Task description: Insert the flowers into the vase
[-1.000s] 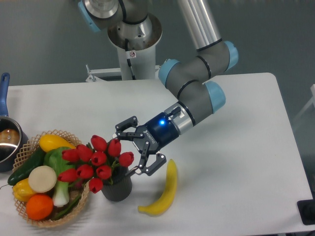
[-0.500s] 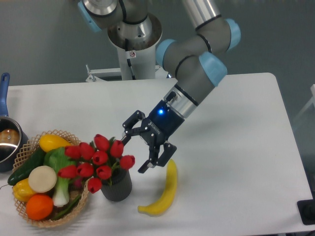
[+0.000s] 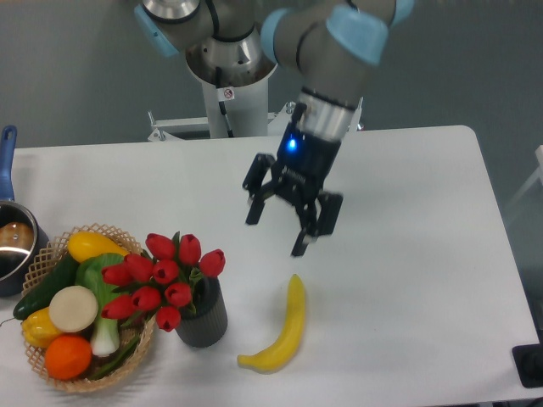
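The flowers [image 3: 163, 277], a bunch of red tulip heads with green leaves, stand in the vase [image 3: 204, 317], a dark grey cylinder near the table's front. The heads lean left, over the wicker basket's edge. My gripper [image 3: 277, 232] hangs open above the table, up and to the right of the flowers and well apart from them. Nothing is between its fingers.
A wicker basket [image 3: 51, 251] of vegetables and fruit sits at the front left, touching the flowers. A yellow banana [image 3: 282, 329] lies right of the vase. A blue-handled metal pot [image 3: 12, 237] stands at the left edge.
My gripper has risen and pulled back to the right, away from the flowers, turning to point downward. The flowers stay in the vase, shifted slightly.
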`<action>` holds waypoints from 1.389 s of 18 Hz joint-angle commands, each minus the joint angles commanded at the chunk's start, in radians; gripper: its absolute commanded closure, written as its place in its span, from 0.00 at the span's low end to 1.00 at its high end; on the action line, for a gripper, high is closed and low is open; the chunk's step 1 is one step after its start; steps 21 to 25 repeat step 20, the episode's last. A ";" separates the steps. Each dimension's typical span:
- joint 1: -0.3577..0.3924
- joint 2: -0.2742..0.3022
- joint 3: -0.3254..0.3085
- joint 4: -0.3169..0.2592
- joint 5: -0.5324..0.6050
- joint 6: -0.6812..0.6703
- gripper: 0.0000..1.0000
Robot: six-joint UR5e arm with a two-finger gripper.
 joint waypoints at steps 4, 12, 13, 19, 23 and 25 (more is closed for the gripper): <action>0.005 0.049 0.014 -0.069 0.179 0.014 0.00; 0.086 0.101 0.089 -0.380 0.300 0.349 0.00; 0.107 0.107 0.089 -0.406 0.295 0.391 0.00; 0.150 0.129 0.083 -0.446 0.286 0.462 0.00; 0.150 0.129 0.083 -0.446 0.286 0.462 0.00; 0.150 0.129 0.083 -0.446 0.286 0.462 0.00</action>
